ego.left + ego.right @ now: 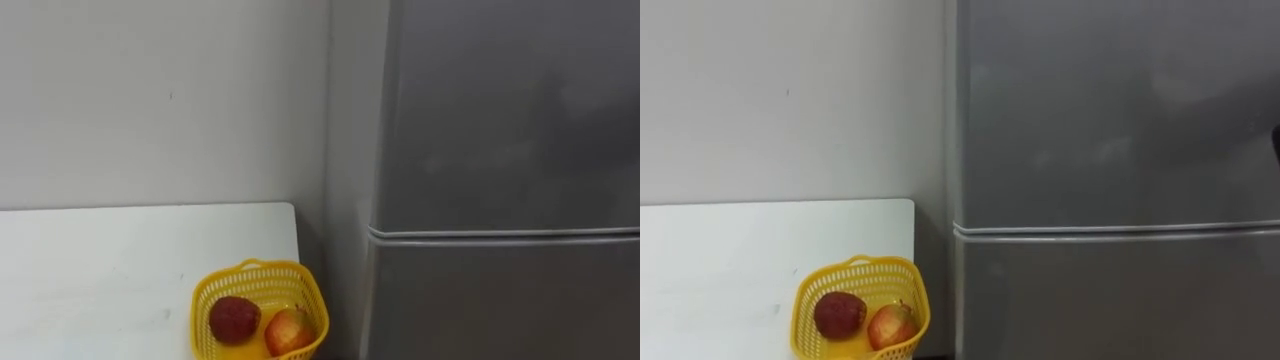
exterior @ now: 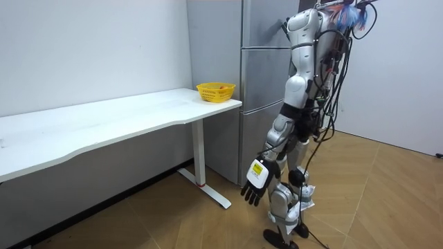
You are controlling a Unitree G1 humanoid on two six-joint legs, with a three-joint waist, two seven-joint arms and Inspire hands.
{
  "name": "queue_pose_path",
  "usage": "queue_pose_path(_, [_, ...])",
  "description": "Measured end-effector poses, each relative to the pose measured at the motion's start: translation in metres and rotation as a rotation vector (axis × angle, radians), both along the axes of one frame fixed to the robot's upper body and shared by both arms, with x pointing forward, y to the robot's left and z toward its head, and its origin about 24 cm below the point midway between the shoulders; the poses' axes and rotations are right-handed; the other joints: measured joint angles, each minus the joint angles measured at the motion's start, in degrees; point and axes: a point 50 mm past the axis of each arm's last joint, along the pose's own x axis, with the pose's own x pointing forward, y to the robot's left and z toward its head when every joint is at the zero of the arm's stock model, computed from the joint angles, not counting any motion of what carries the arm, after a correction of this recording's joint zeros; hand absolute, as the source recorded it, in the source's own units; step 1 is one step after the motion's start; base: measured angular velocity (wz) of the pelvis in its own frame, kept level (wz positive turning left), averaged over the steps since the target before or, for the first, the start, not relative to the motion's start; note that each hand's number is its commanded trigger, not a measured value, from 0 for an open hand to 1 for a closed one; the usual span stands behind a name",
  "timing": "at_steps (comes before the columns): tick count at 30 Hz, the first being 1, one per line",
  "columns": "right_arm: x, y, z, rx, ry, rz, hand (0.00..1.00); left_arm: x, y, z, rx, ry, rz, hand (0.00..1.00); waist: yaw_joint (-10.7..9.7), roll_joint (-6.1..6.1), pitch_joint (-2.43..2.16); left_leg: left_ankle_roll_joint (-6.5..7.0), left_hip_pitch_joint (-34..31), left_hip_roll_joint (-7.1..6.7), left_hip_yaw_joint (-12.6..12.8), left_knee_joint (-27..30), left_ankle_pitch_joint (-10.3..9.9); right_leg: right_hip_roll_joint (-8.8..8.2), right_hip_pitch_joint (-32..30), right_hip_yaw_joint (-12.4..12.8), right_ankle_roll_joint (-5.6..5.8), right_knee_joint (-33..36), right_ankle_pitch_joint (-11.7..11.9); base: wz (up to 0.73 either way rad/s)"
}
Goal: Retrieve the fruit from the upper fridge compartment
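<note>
Fridge [image 1: 500,200]: tall grey three-door unit, standing at the right of the scene, just beside the table's right end; the finish is matt and is showing faint smudges.
Upper door [image 1: 500,110]: sitting shut, flush with the cabinet; whatever is inside is lying hidden behind it.
Middle door [image 1: 500,300]: also sitting shut, with a thin pale seam running level between it and the upper door.
Left hand [image 2: 256,181]: hanging low at the robot's side in the room view, well apart from the fridge, fingers relaxed and slightly spread, pointing down and holding nothing.
Robot: standing upright on the floor in front of the fridge and facing it, with the table lying to its left.
Table [image 1: 120,260]: white top, running along the wall from the left and ending near the fridge; in the room view a white leg is carrying its right end.
Basket [image 1: 300,280]: yellow mesh, resting on the table's near right corner.
Dark red fruit [image 1: 234,319]: lying in the basket, on the left.
Apple [image 1: 290,331]: red and yellow, lying in the basket on the right, touching the dark red fruit.
Wall [image 1: 150,100]: plain pale surface, rising behind the table.
Floor [image 2: 387,200]: wood boards in a herringbone pattern, spreading out under the robot and table.
</note>
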Motion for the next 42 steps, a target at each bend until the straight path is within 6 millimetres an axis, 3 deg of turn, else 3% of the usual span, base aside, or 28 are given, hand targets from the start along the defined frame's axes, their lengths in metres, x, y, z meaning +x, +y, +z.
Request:
queue_pose_path(5, [-0.004,-0.008,0.001,-0.101,0.097,-0.152,0.0,0.0,0.003,0.001,0.018,-0.016,0.025,0.0,-0.3,0.09,-0.02,0.0,0.2,-0.01,0.1,-0.5,0.0,0.01,0.0,0.0,0.01,0.0,0.0,0.0])
queue_pose_path(13, [-0.013,-0.013,-0.002,-0.487,0.353,-0.647,0.0,0.002,0.004,0.001,0.024,-0.004,0.0,0.0,-1.5,-0.36,0.08,0.0,0.2,-0.03,0.3,-1.3,0.0,0.05,-0.2,0.2,0.08,0.0,-0.1,0.0])
queue_pose_path(16, [-0.024,-0.021,-0.024,-0.674,0.528,-0.813,0.0,0.005,0.006,0.001,0.029,0.002,-0.002,0.0,-1.6,-1.28,0.21,-0.01,0.2,-0.02,0.4,-1.3,0.0,0.12,-0.2,0.2,0.09,0.0,-0.1,0.0])
queue_pose_path(21, [-0.034,-0.023,-0.047,-0.896,0.701,-0.922,0.0,0.015,0.006,0.0,0.023,0.006,-0.04,0.0,-1.5,-1.42,0.4,0.01,0.3,0.02,1.4,-2.3,0.0,0.22,-0.4,1.1,0.15,-0.1,0.0,-0.09])
queue_pose_path(23, [-0.037,-0.021,-0.063,-0.966,0.779,-0.901,0.0,0.02,0.008,0.0,0.028,-0.001,-0.044,0.0,-1.4,-1.62,0.4,0.0,0.7,0.09,1.8,-2.4,0.0,0.35,-0.3,1.5,0.15,-0.1,0.0,-0.12])
queue_pose_path(26, [-0.043,-0.022,-0.112,-1.099,1.001,-0.804,0.0,0.024,0.009,0.001,0.035,-0.004,-0.058,0.0,-1.0,-1.77,0.3,0.0,1.1,0.1,2.0,-2.3,0.0,0.35,0.1,1.7,0.15,-0.1,0.0,-0.04])
queue_pose_path(28, [-0.054,-0.021,-0.155,-1.167,1.201,-0.673,0.0,0.03,0.008,0.001,0.032,-0.009,-0.081,0.0,-0.9,-1.83,0.21,0.02,1.0,0.05,2.0,-2.4,0.0,0.25,-0.1,1.6,0.19,0.0,0.0,0.0])
queue_pose_path(29, [-0.058,-0.019,-0.166,-1.165,1.251,-0.636,0.0,0.031,0.007,0.001,0.031,-0.008,-0.087,0.0,-0.5,-1.63,0.2,0.05,1.0,0.06,2.1,-2.4,0.0,0.27,-0.1,1.7,0.2,0.1,0.0,-0.05])
queue_pose_path(31, [-0.075,-0.012,-0.209,-1.137,1.448,-0.481,0.0,0.032,0.006,0.0,0.028,-0.001,-0.1,0.0,0.2,-1.51,0.23,0.16,1.2,0.15,2.1,-2.5,-0.2,0.3,-0.2,1.8,0.25,0.2,0.0,-0.05])
queue_pose_path(33, [-0.089,-0.003,-0.232,-1.115,1.546,-0.369,0.0,0.032,0.005,0.0,0.026,0.005,-0.112,0.0,0.3,-1.2,0.18,0.17,1.2,0.14,2.0,-2.7,-0.2,0.26,0.0,1.7,0.32,0.2,0.1,0.03])
queue_pose_path(36, [-0.108,0.008,-0.258,-1.094,1.653,-0.233,0.0,0.028,0.005,0.0,0.03,0.019,-0.106,0.0,0.4,-0.66,0.48,0.18,2.0,0.07,1.8,-2.8,-0.2,0.2,0.9,1.5,0.34,0.1,0.1,0.03])
queue_pose_path(38, [-0.12,0.009,-0.27,-1.078,1.724,-0.174,0.0,0.028,0.006,0.0,0.031,0.021,-0.104,0.0,0.8,-0.19,0.26,0.25,2.2,0.05,1.8,-2.8,-0.2,0.17,1.1,1.5,0.36,0.1,0.1,0.0])
queue_pose_path(42, [-0.139,0.012,-0.287,-1.054,1.83,-0.099,0.0,0.026,0.005,0.0,0.033,0.032,-0.102,0.0,1.5,0.15,0.28,0.25,2.1,0.04,1.8,-2.3,-0.2,0.13,0.9,1.5,0.36,0.0,0.0,0.0])
